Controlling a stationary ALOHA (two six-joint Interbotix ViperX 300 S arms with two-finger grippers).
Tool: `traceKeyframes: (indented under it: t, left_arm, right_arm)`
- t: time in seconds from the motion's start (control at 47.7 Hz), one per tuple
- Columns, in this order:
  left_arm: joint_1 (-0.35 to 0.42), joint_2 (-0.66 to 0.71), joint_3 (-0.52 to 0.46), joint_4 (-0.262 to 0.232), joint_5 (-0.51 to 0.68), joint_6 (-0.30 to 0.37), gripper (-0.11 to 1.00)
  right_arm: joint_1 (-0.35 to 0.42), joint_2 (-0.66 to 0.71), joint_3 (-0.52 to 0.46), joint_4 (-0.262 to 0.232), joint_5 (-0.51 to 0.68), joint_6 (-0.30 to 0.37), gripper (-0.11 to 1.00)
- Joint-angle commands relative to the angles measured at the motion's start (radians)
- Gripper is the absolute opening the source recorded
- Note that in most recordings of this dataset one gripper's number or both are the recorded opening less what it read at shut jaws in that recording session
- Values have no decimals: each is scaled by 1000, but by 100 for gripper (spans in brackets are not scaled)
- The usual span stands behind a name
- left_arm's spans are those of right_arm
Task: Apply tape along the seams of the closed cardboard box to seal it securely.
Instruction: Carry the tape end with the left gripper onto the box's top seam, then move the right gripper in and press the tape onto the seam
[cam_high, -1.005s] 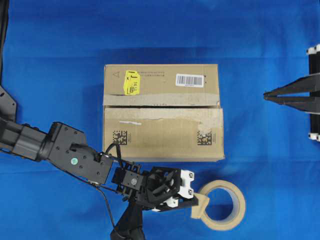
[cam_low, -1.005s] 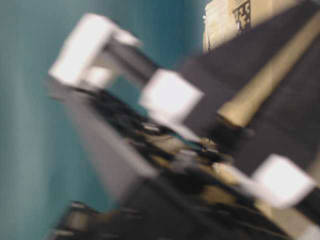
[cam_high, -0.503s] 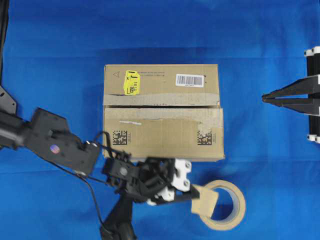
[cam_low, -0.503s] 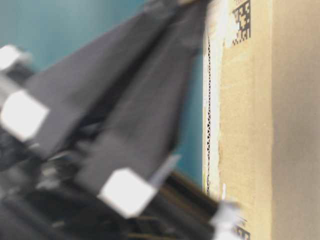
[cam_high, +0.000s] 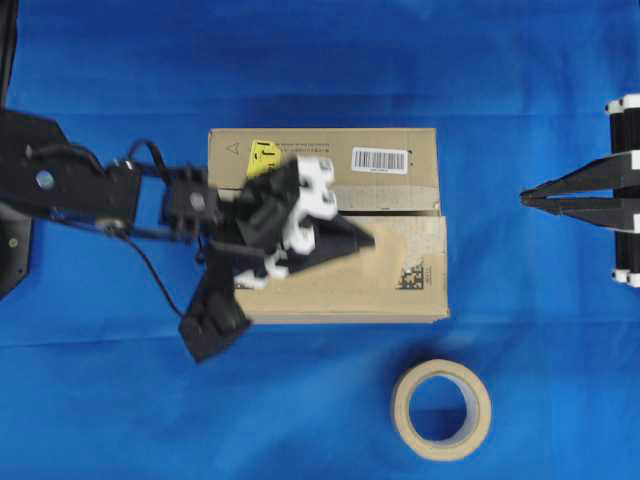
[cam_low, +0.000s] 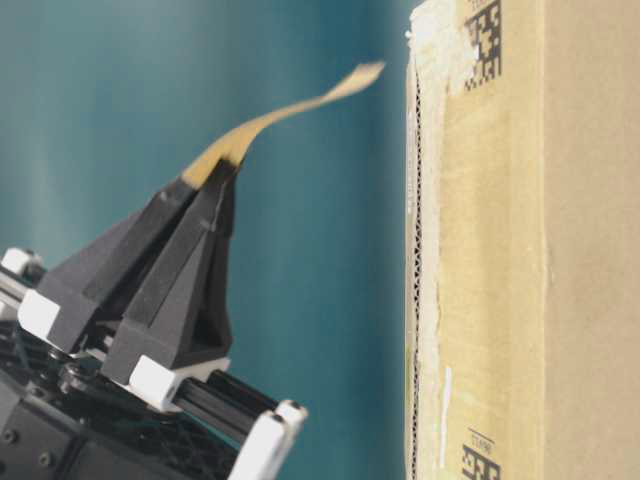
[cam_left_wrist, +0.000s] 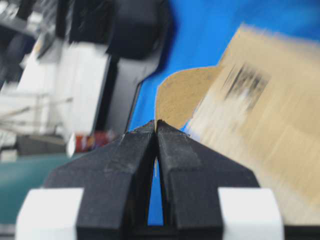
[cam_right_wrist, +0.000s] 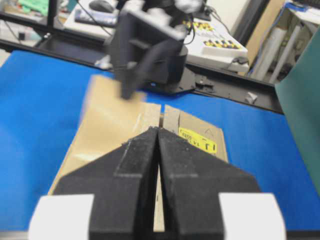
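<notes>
The tape (cam_low: 280, 115), a short tan strip pinched by the left gripper (cam_high: 362, 241) over the cardboard box (cam_high: 400, 170) at frame centre, the seams (cam_high: 390, 212) just beside its tips, right gripper (cam_high: 526, 199) pressed together, empty, far right, tape roll (cam_high: 441, 409) lower right.

Blue cloth-covered table (cam_high: 120, 420). Cardboard box (cam_high: 400, 300) sits flat near the middle, long sides parallel to the far and near edges. Beige tape roll (cam_high: 441, 409) lies flat just beside the box's near right corner, toward the near edge, not touching it.
</notes>
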Motion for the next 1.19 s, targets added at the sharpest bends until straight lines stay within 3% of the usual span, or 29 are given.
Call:
traceKeyframes:
  t: [0.0,0.314,1.173]
  left_arm:
    - [38,-34,3,2,-6,8,0]
    - [55,-41,20,2,6,8,0]
    - [78,-54,193,0,-11,14,0]
  right_arm:
    - [2,8,-26,3,-3,2,0]
    - [2,9,-25,3,-3,0,0]
    - [2,67,-21,3,-37,0,0]
